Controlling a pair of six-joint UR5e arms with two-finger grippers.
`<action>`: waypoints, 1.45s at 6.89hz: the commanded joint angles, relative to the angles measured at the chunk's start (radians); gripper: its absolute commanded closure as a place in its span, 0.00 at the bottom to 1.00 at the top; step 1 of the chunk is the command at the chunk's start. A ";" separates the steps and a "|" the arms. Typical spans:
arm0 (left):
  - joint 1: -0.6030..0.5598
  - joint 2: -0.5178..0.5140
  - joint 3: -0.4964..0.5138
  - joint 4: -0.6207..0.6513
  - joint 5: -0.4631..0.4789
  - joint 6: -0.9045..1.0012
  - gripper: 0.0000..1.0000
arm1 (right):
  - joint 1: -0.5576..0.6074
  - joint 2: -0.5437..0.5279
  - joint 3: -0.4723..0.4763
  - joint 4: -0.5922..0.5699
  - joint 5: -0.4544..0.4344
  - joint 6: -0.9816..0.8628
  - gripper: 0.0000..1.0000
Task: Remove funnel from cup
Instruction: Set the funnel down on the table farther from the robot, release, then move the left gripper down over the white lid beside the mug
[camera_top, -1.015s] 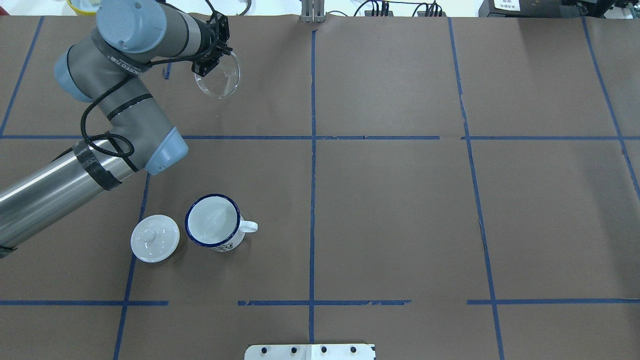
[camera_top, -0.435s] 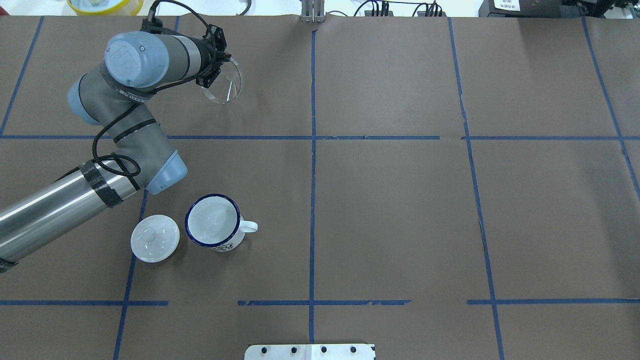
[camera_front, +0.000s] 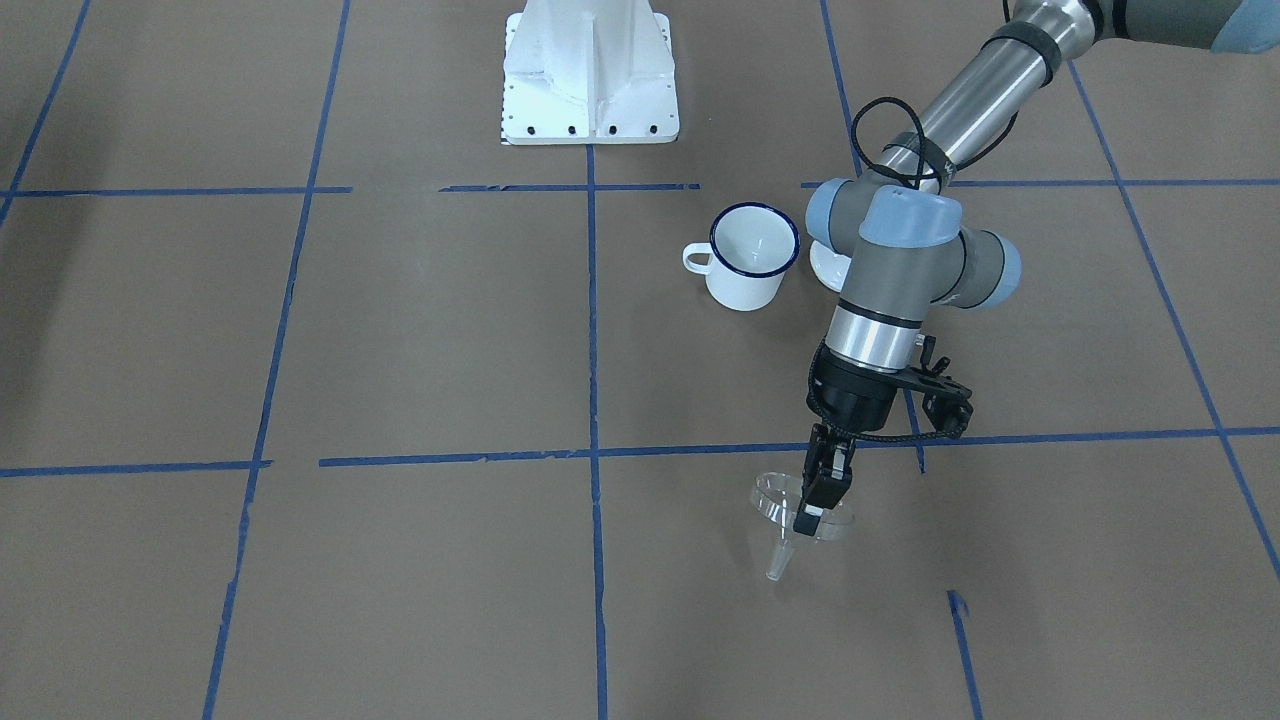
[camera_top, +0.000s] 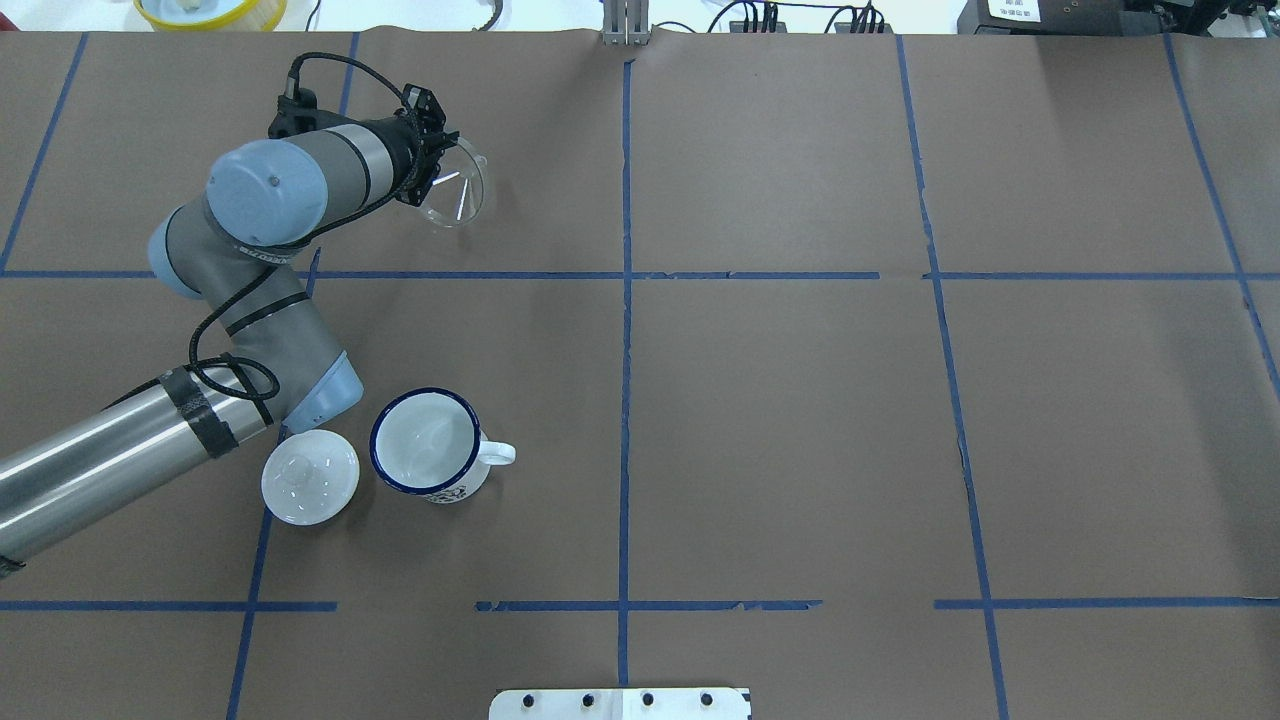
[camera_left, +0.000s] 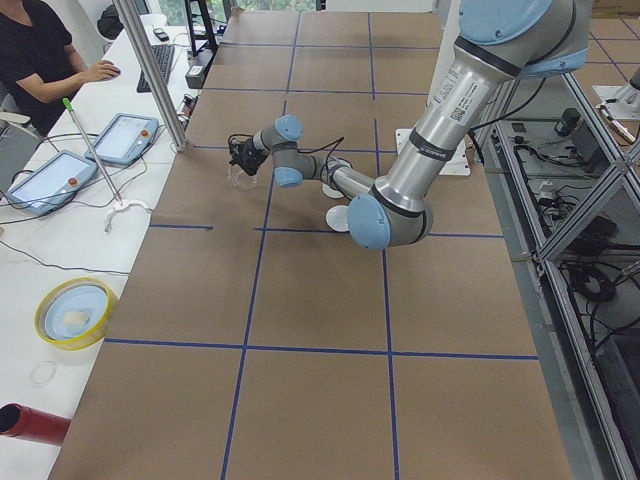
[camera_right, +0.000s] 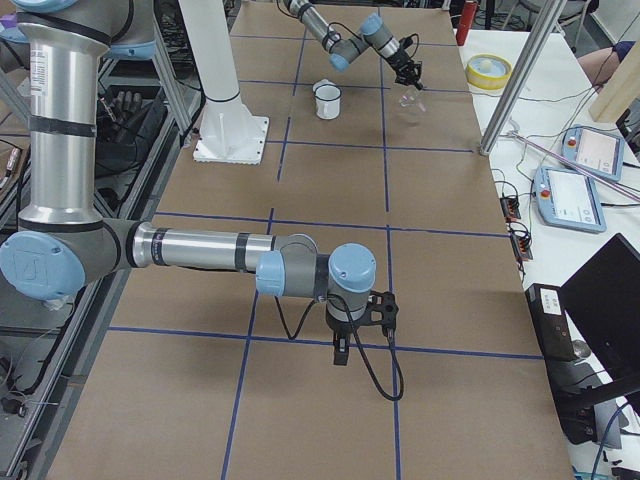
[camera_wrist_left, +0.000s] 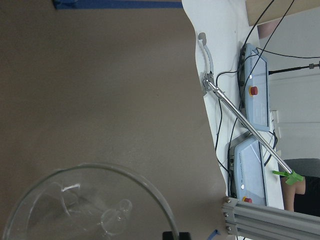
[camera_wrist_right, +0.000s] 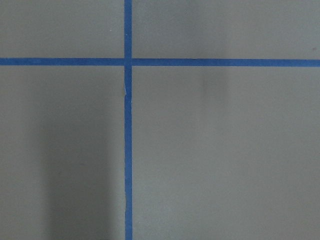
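The clear plastic funnel (camera_top: 457, 192) hangs tilted, low over the brown table at its far left, with its spout (camera_front: 779, 562) pointing down. My left gripper (camera_top: 428, 184) is shut on the funnel's rim (camera_front: 800, 512). The funnel also fills the bottom of the left wrist view (camera_wrist_left: 90, 205). The white cup with the dark blue rim (camera_top: 428, 443) stands upright and empty, well apart from the funnel, nearer the robot (camera_front: 752, 255). My right gripper (camera_right: 340, 352) shows only in the exterior right view, low over bare table, and it is wide open.
A white knobbed lid (camera_top: 310, 477) lies just left of the cup, under my left forearm. A yellow bowl (camera_top: 210, 10) sits beyond the far edge. The robot's white base (camera_front: 590, 70) stands at the near side. Tablets and a metal post (camera_left: 150, 70) stand off the far edge.
My left arm has lowered the funnel a little, and the wrist has turned so the funnel tilts more. The cup and lid have not moved.
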 joint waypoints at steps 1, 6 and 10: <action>0.011 0.011 0.004 -0.007 0.000 0.011 0.28 | 0.000 0.000 0.001 0.000 0.000 0.000 0.00; -0.006 0.155 -0.441 0.679 -0.323 0.460 0.01 | 0.000 0.000 0.001 0.000 0.000 0.000 0.00; 0.015 0.384 -0.649 0.854 -0.510 0.580 0.03 | 0.000 0.000 -0.001 0.000 0.000 0.000 0.00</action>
